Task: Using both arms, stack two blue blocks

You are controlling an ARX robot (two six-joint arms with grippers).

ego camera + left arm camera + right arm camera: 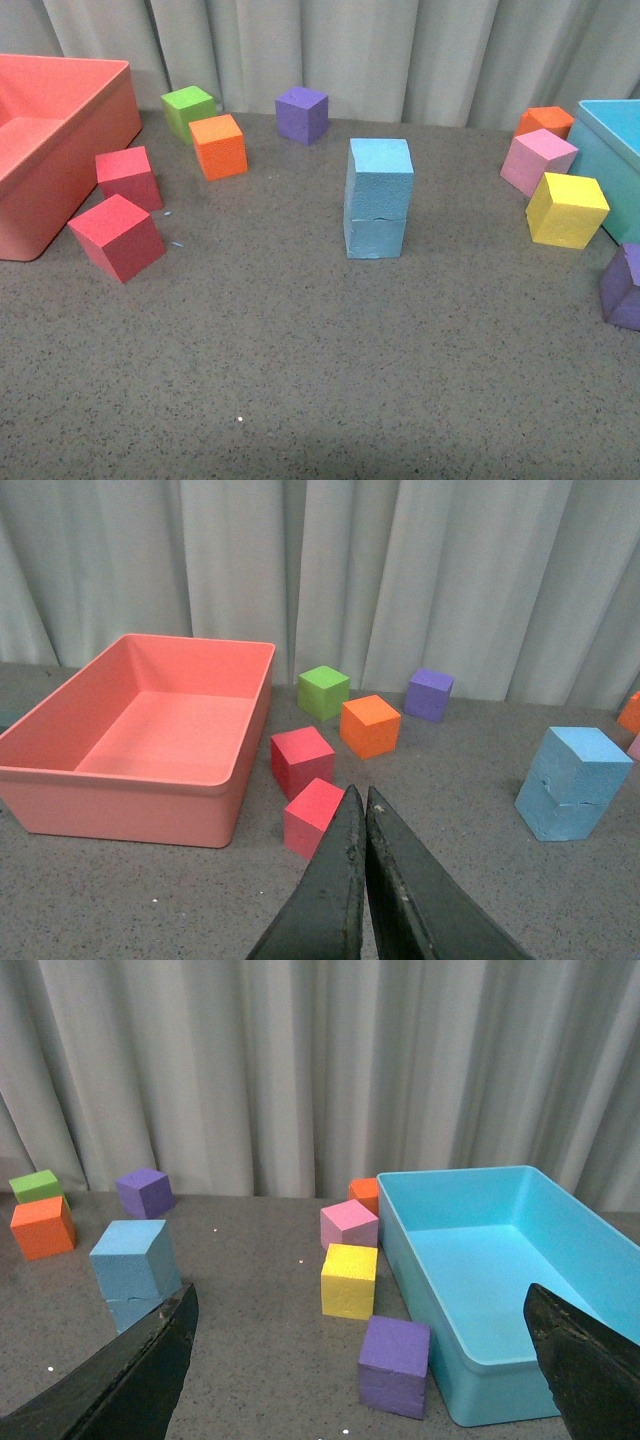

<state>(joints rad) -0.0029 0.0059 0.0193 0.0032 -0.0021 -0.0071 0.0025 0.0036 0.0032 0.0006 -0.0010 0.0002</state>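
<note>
Two light blue blocks stand stacked in the middle of the table: the upper blue block (380, 174) rests on the lower blue block (375, 236), turned slightly off square. The left wrist view has the stack (574, 781) off to one side, and the right wrist view shows the stack (134, 1264) partly behind one finger. Neither arm appears in the front view. My left gripper (359, 796) is shut with nothing between its fingers, well short of the stack. My right gripper (360, 1305) is wide open and empty, above the table near a purple cube (394, 1364).
A pink bin (84, 132) sits far left beside two red cubes (117, 236), an orange cube (219, 146), a green cube (188, 110) and a purple cube (301, 114). On the right are a teal bin (608, 147), pink (537, 160), yellow (566, 208), orange (545, 121) and purple (626, 287) cubes.
</note>
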